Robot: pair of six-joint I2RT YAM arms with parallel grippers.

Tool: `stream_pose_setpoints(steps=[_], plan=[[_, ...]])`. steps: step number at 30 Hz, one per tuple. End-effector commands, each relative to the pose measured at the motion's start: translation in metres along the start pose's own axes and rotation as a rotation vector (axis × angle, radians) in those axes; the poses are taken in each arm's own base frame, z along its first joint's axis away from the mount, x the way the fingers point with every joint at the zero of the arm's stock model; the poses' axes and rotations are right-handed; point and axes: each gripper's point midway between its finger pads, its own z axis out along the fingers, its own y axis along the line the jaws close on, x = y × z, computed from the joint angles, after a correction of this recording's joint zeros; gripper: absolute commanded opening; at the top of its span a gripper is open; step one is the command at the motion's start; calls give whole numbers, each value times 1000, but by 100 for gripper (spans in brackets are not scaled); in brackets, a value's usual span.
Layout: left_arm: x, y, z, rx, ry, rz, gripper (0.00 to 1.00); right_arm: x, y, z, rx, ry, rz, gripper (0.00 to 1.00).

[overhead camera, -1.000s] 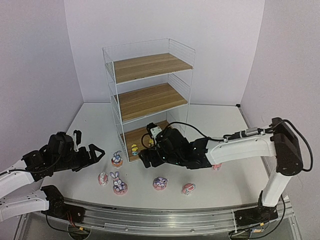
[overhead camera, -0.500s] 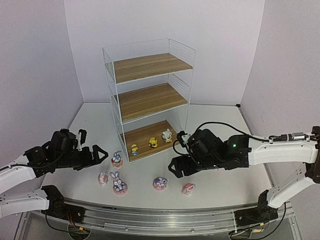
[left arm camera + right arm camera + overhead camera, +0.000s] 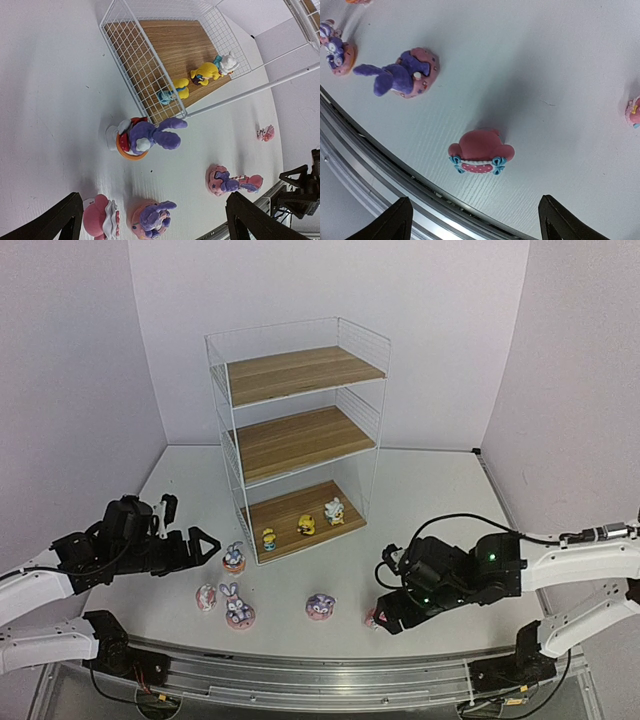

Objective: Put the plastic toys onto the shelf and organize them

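Right jaws are spread wide, hanging low around a pink round toy (image 3: 481, 152) with blue bows. They're not touching it and hold nothing. Left jaws are wide open too and empty, pointed at a purple bunny (image 3: 147, 136) standing on the bench (image 3: 50, 90) just beside the shelf (image 3: 150, 55) corner. Three tiny figures (image 3: 207, 71), two yellow and one white, sit in a row on the shelf's bottom board (image 3: 170, 45).

Nine plastic toys (image 3: 238, 607), one wire shelf (image 3: 232, 455), three wooden boards (image 3: 305, 440), two arms (image 3: 585, 565)
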Motion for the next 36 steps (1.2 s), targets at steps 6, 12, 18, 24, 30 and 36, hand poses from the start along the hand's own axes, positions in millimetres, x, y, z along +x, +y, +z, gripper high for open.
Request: stream_pose_setpoints(steps=[6, 12, 18, 24, 30, 36], plan=[[-22, -13, 9, 41, -90, -5, 100, 5, 4, 47, 43, -80, -41, 80], [-27, -17, 12, 41, -93, 12, 100, 4, -2, 65, 92, -116, -92, 75], [-20, -13, 11, 37, -77, 1, 100, 5, -4, 74, 122, -167, -85, 74], [-18, -11, 7, 53, -91, -17, 100, 5, -3, 74, 167, -235, -96, 74], [-15, -17, 5, 89, -75, -24, 100, 7, -6, 72, 189, -280, -84, 68], [-13, -18, 7, 94, -62, -32, 99, 3, -6, 69, 201, -320, -78, 62]])
